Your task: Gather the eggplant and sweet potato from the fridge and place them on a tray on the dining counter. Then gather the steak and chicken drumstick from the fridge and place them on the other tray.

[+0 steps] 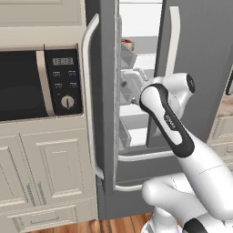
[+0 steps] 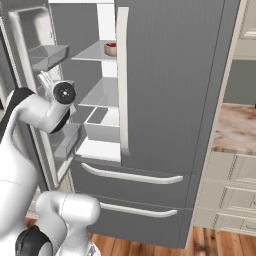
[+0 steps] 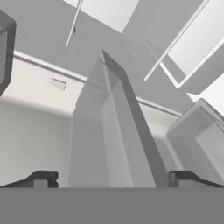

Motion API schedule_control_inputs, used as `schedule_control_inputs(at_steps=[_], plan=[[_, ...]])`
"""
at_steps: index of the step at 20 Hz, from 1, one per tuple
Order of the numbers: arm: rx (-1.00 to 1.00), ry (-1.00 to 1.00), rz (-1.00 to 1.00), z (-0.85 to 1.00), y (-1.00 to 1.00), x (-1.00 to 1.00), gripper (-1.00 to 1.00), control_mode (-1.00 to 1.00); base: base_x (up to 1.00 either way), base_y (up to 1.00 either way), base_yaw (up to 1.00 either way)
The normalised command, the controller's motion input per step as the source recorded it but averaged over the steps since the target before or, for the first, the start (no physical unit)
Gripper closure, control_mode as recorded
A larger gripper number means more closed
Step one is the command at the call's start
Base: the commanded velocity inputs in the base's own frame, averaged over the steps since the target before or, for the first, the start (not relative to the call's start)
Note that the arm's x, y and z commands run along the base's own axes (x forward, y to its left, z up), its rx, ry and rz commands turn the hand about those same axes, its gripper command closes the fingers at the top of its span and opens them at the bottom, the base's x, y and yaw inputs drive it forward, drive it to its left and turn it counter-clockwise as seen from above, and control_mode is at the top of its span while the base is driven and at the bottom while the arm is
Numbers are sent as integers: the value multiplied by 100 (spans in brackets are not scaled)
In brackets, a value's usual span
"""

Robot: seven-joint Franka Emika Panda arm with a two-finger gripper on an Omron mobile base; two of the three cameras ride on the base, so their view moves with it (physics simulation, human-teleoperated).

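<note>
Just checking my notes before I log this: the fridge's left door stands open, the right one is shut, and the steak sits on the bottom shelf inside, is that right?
Not quite. In the right base view the steak sits on an upper shelf of the fridge, not the bottom one. The left door does stand open and the right one is shut.

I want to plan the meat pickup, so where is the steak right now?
The steak sits on an upper shelf inside the open fridge, just left of the shut right door's handle in the right base view.
</note>
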Motion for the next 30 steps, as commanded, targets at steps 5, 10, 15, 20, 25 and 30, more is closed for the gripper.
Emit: schedule_control_inputs(at_steps=[5, 10, 15, 20, 25, 30], plan=[[3, 0, 0, -2, 92, 0, -100, -100, 0, 0, 0], [3, 0, 0, -9, 92, 10, -100, -100, 0, 0, 0], [2, 0, 0, -4, 0, 23, -100, -100, 0, 0, 0], [-3, -2, 0, 8, -98, 1, -100, -100, 0, 0, 0], [-10, -9, 0, 23, -96, -16, -100, -100, 0, 0, 0], [-32, -10, 0, 7, -59, 19, -100, -100, 0, 0, 0]])
